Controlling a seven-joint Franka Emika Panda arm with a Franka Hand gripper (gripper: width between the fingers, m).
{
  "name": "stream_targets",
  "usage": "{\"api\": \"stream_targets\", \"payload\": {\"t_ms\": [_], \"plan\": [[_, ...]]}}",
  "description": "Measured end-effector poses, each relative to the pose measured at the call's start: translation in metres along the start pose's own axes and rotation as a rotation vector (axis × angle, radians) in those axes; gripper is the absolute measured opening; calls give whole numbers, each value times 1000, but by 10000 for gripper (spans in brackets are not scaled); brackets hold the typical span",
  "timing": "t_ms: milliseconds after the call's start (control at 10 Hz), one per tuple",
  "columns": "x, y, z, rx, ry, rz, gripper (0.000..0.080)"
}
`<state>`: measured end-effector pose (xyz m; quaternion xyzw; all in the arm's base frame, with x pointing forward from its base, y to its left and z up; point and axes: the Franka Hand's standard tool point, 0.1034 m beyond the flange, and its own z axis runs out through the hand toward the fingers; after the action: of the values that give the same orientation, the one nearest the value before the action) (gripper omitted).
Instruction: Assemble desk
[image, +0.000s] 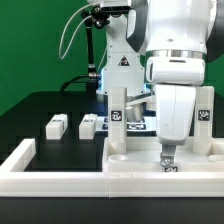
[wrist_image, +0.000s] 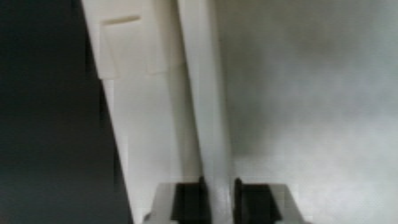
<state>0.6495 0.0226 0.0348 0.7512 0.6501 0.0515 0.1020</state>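
- Nearest to us, a long white bar (image: 60, 181) with a side piece running back from its left end is lying along the near edge of the black desk (image: 40, 105).
- Just behind the bar, toward the desk's near corner on the exterior view's right, the white tray-like top (image: 135, 155) is sitting flat.
- The claw (image: 167, 157) is reaching straight down onto the top's near rim. In the wrist view we are seeing its dark fingertips (wrist_image: 189, 203) pressing almost together and pinching that thin rim between them.
- An upright leg block (image: 117, 100) is standing at the top's end on the exterior view's left, and a second upright leg block (image: 205, 108) is standing at the other end.
- Farther back, toward the exterior view's left, one loose leg block (image: 57, 124) and another loose leg block (image: 88, 125) are lying near each other on the desk, not touching.
- Behind the top, the marker board (image: 135, 124) is showing between the first upright leg and the arm.
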Motion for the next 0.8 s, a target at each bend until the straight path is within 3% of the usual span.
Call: {"api": "stream_targets", "payload": {"t_ms": [100,400,800], "plan": [[-6,1,1,15,-7,7,62],[-13,6,0,118,-48,19,62],[-17,-1,6,152,-60,27,61]]}}
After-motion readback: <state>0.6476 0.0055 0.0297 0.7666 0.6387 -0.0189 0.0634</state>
